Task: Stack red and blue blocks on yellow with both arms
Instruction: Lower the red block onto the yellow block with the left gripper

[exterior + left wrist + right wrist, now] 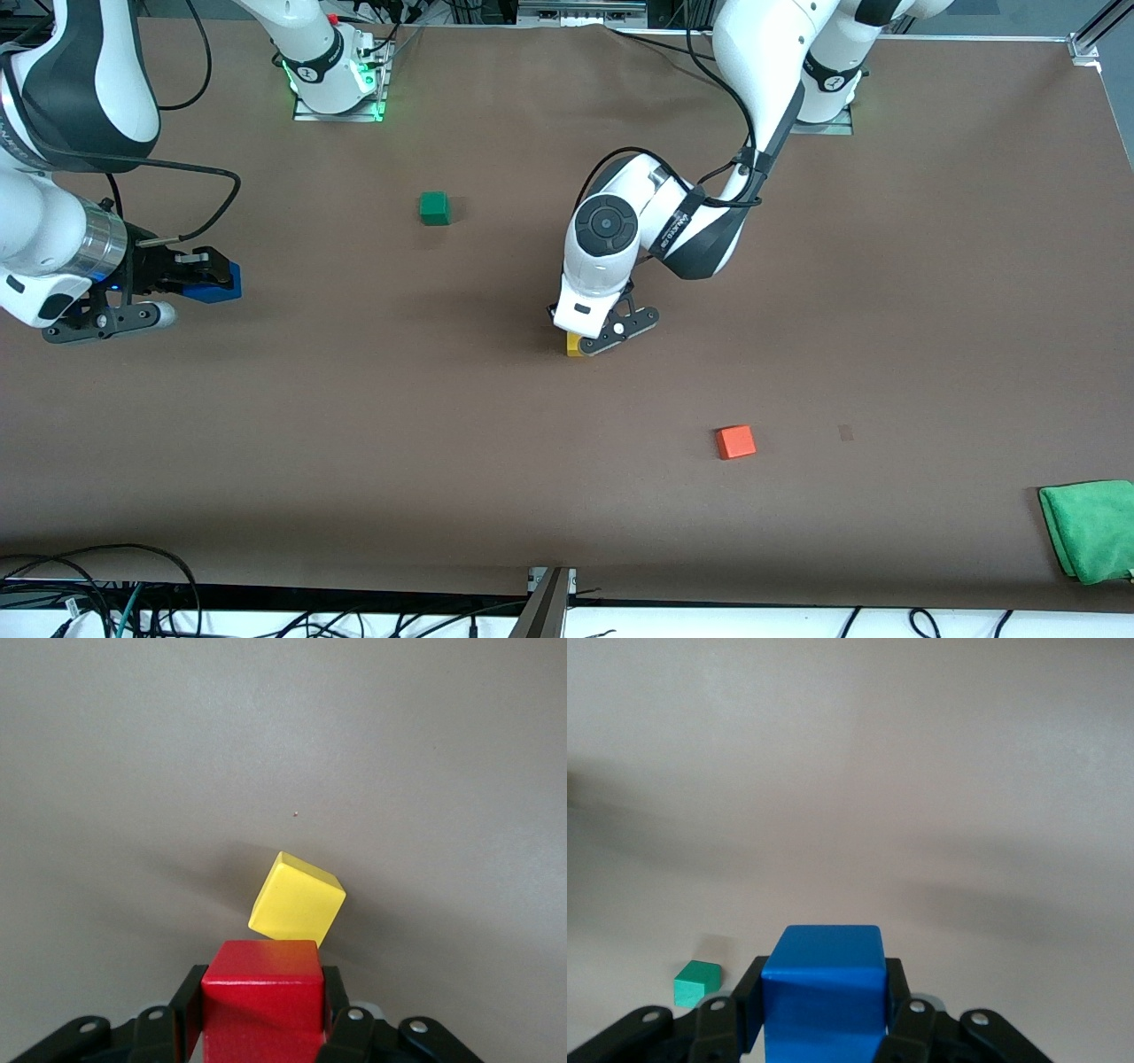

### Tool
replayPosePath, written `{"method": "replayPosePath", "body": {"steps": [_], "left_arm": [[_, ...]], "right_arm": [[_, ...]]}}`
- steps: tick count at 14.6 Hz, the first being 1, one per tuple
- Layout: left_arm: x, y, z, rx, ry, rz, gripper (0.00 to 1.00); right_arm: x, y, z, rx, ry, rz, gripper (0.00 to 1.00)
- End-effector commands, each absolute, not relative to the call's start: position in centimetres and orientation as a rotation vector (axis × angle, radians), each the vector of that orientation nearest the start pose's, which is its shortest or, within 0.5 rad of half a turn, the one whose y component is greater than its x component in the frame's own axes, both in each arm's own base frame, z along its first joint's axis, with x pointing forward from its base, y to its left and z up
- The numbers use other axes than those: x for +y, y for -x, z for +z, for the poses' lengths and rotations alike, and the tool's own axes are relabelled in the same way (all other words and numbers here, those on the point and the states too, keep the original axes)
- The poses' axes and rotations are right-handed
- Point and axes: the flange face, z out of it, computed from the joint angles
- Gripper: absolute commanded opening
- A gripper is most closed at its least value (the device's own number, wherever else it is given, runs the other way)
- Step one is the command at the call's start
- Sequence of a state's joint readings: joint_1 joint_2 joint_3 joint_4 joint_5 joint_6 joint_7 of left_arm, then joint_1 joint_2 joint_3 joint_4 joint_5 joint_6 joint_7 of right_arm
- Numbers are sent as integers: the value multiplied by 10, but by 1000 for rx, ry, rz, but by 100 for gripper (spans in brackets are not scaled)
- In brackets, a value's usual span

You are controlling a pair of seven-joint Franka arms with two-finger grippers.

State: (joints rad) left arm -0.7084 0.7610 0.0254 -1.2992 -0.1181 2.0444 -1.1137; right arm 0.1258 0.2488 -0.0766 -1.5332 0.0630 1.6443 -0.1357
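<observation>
My left gripper (pixel 592 334) is over the middle of the table, shut on the red block (pixel 261 988), which is hidden in the front view. The yellow cube (pixel 297 899) lies on the table just below and slightly ahead of the red block, apart from it. Only its corner (pixel 574 346) shows under the gripper in the front view. My right gripper (pixel 209 276) is over the right arm's end of the table, shut on the blue block (pixel 220 283). In the right wrist view the blue block (pixel 824 979) sits between the fingers.
A dark green cube (pixel 434 208) lies toward the robots' bases and shows in the right wrist view (pixel 697 982). An orange-red cube (pixel 735 441) lies nearer to the front camera than the yellow cube. A green cloth (pixel 1090 530) lies at the left arm's end.
</observation>
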Motion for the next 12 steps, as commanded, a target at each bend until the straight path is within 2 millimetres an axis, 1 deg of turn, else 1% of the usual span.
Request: {"method": "replayPosePath", "body": {"steps": [1, 3, 4, 6, 9, 12], "left_arm": [[-475, -573, 283, -738, 3086, 102, 0], [-468, -581, 284, -753, 3084, 94, 0], [-468, -581, 285, -706, 3092, 95, 0], [-467, -579, 280, -645, 3085, 122, 0], [-471, -587, 287, -536, 3077, 137, 0], [-484, -597, 289, -508, 3100, 105, 0]], "right_arm": [[43, -624, 507, -257, 3062, 200, 34], [43, -624, 507, -257, 3062, 200, 34], [43, -624, 507, -257, 3061, 203, 34], [43, -624, 507, -257, 3062, 200, 34], [43, -624, 507, -257, 3062, 200, 34], [42, -624, 507, -255, 3061, 203, 34]]}}
